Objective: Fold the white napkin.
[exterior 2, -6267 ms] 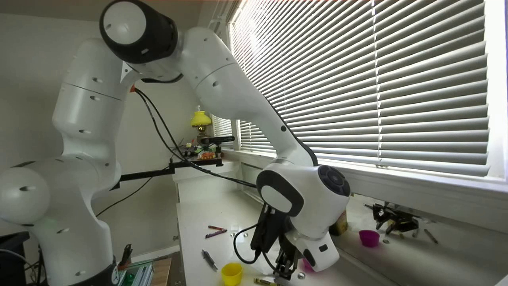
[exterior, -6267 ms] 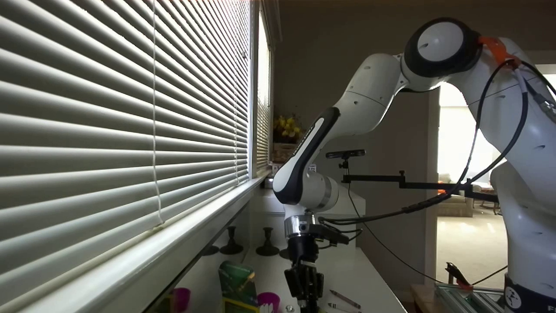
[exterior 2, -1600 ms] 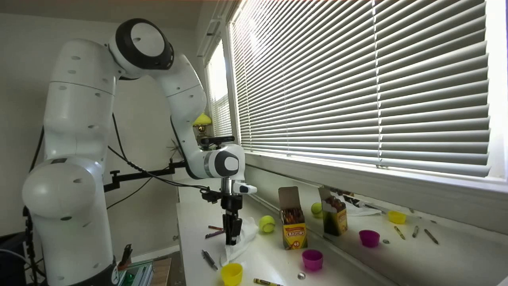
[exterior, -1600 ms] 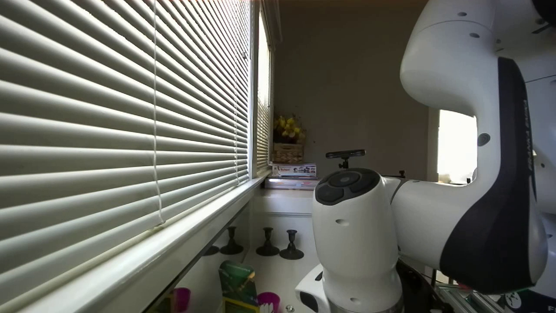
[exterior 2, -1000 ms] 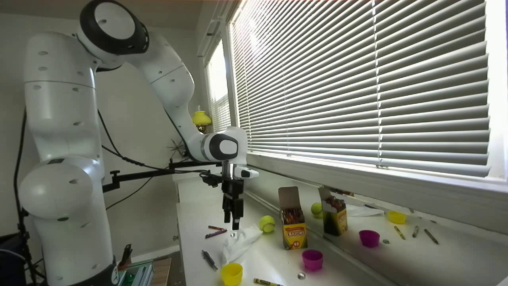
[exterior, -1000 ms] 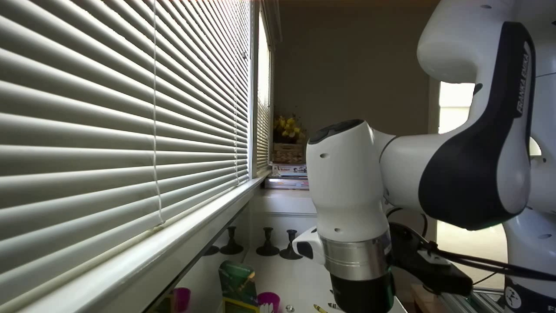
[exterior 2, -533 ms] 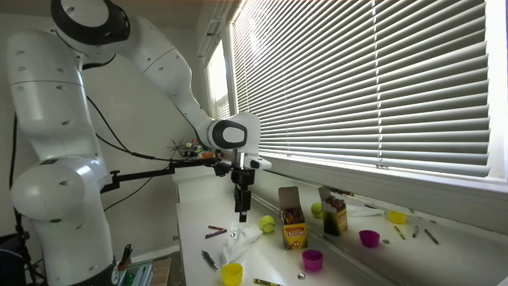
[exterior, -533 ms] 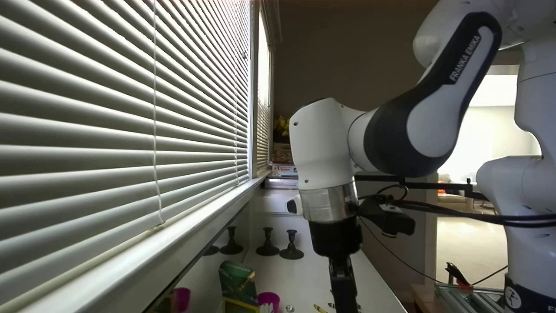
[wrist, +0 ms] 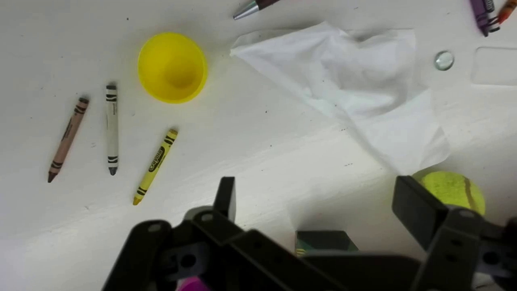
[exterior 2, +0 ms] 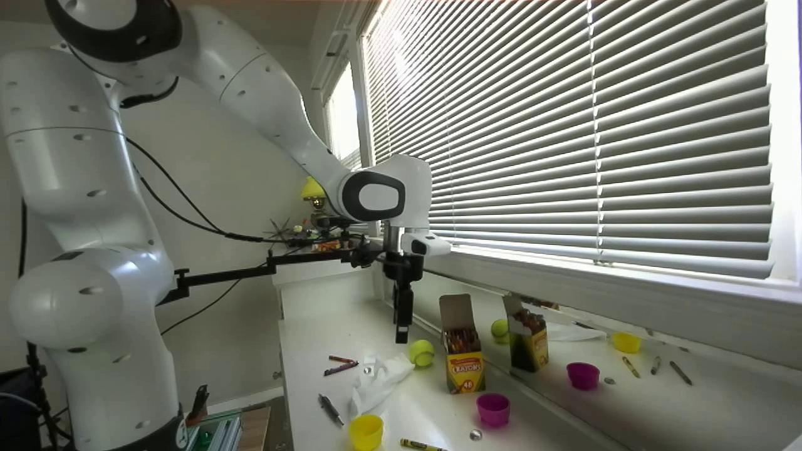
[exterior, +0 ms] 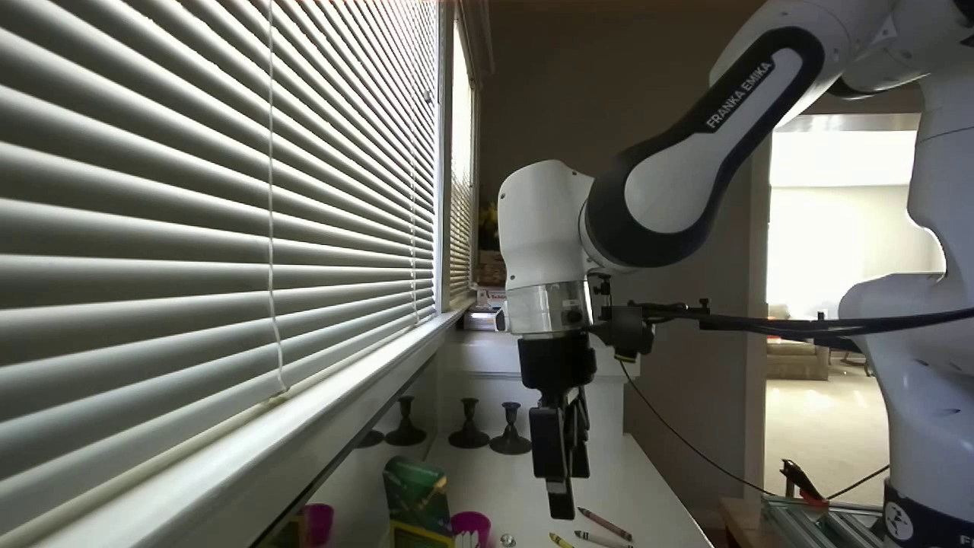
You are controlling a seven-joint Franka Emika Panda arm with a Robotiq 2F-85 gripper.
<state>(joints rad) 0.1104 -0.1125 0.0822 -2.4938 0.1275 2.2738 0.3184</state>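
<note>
In the wrist view, the pincer covers part of the tennis ball and most of the crayon box and pink cup. Whether the ball touches the napkin cannot be told. The pen runs off the top edge, an orange crayon off the right. Dark specks on the tabletop are too small to identify. In an exterior view, the arm hides part of the flowers.
</note>
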